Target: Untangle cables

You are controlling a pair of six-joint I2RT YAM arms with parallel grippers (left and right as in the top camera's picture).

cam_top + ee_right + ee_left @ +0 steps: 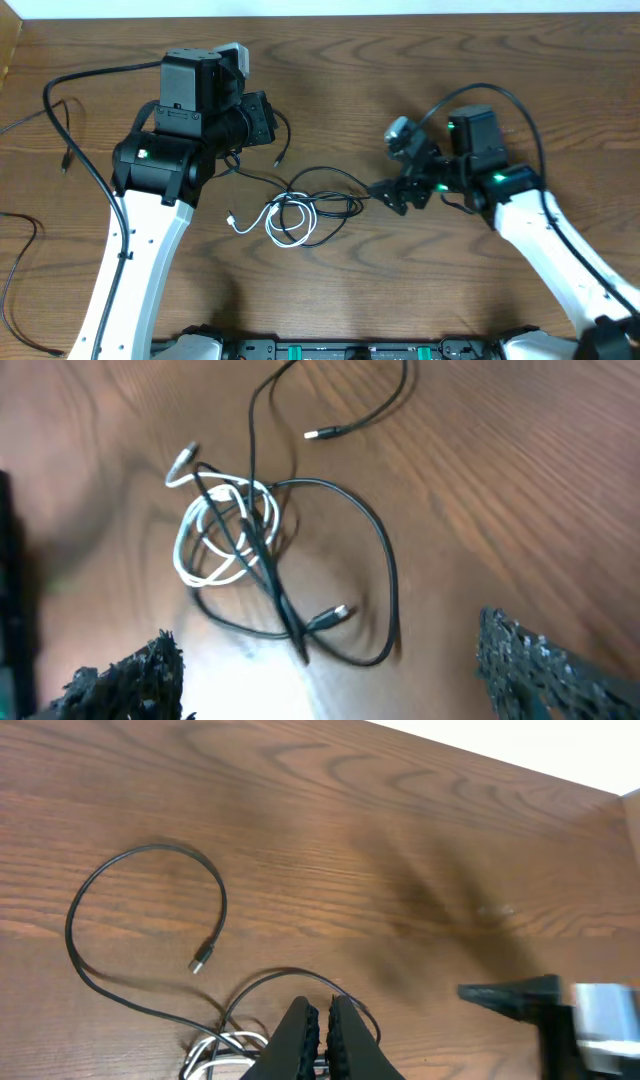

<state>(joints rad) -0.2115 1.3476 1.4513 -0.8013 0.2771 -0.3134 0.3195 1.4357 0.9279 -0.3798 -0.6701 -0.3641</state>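
The black and white cables (300, 210) lie in a tangled bunch in the middle of the wooden table (400, 60), the left claw (320, 1025) is shut tight near them, and the right claw (328, 635) is wide open beside them.

Clearance entry, as I am reading it from here.

- **Centre:** the cables (300, 208) are lying bunched between the two arms, with a white loop (285, 222) knotted in among the black ones.
- **Right gripper** (388, 192): sitting just beside the bunch, jaws spread wide.
- **Left gripper** (322, 1025): hanging closed behind and to the left of the bunch.
- **Open wood:** I am finding bare table behind the bunch and in front of it.
- **Left edge:** loose black cables (100, 72) are trailing across it.
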